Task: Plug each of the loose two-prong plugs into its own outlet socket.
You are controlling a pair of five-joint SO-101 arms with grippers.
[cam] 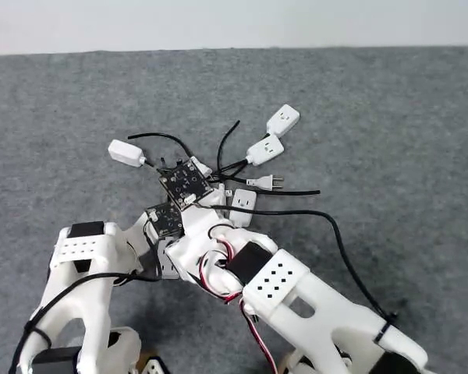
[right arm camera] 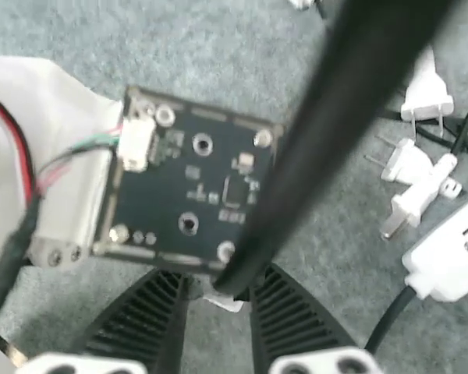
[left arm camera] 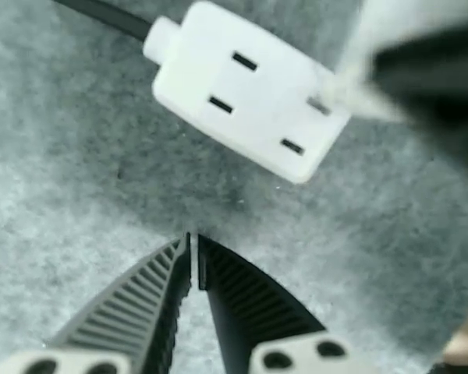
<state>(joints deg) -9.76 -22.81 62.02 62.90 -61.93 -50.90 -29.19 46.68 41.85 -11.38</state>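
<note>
A white outlet socket [left arm camera: 249,93] on a black cord lies flat on the grey carpet just ahead of my left gripper [left arm camera: 193,245], which is shut with nothing between its fingers. My right gripper [right arm camera: 217,284] is shut on a thick black cable [right arm camera: 335,117], with a small white piece at the pinch. Loose white two-prong plugs [right arm camera: 405,160] lie beyond it next to another white outlet [right arm camera: 452,257]. From above, white outlets [cam: 282,119] [cam: 264,148] [cam: 125,152] [cam: 242,201] and a loose plug [cam: 265,182] lie tangled with black cords.
The other arm's camera board [right arm camera: 191,187] sits close in front of my right gripper. Both wrists crowd together at the carpet's middle [cam: 179,202]. A black cord [cam: 343,249] trails toward the right arm's base. Open carpet lies to the far right and left.
</note>
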